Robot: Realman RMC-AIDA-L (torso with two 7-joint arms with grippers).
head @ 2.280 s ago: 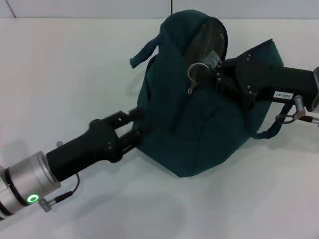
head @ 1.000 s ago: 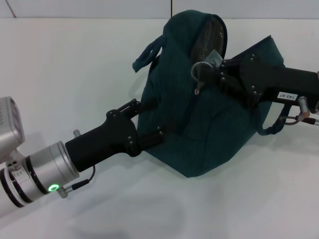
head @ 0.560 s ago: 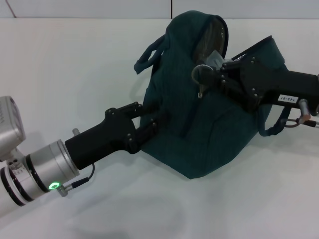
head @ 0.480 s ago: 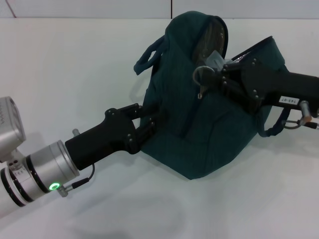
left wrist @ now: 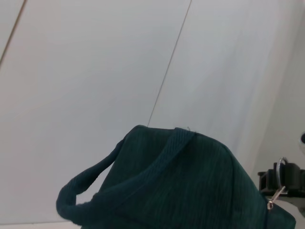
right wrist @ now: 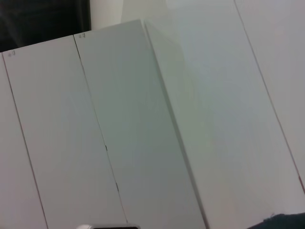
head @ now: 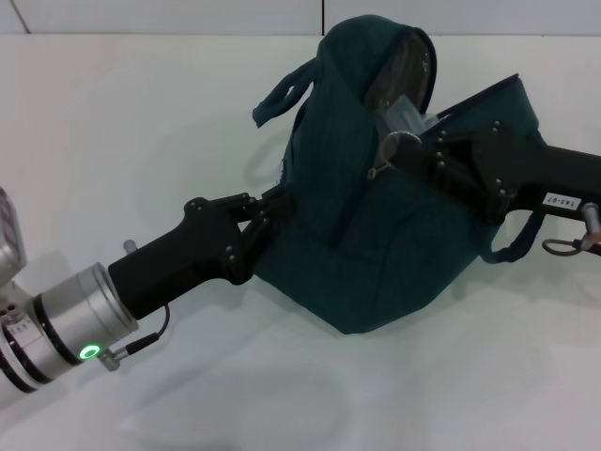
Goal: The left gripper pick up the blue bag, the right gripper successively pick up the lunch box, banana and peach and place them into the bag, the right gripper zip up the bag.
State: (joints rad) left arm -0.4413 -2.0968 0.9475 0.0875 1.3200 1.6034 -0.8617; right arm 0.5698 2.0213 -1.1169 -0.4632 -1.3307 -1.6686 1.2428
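Observation:
The blue bag stands on the white table, its top part-open and showing silver lining. My left gripper is shut on the fabric of the bag's left side. My right gripper is at the bag's upper front, shut on the silver ring pull of the zipper. A pale clear edge shows in the opening; I cannot tell if it is the lunch box. The banana and peach are hidden. The left wrist view shows the bag, one handle and the ring pull.
One loop handle sticks out at the bag's upper left and another hangs under the right arm. The white table ends at a back wall. The right wrist view shows mostly wall panels.
My right gripper has drawn the ring pull slightly to the right. My left gripper has shifted slightly left and up with the bag's side in it.

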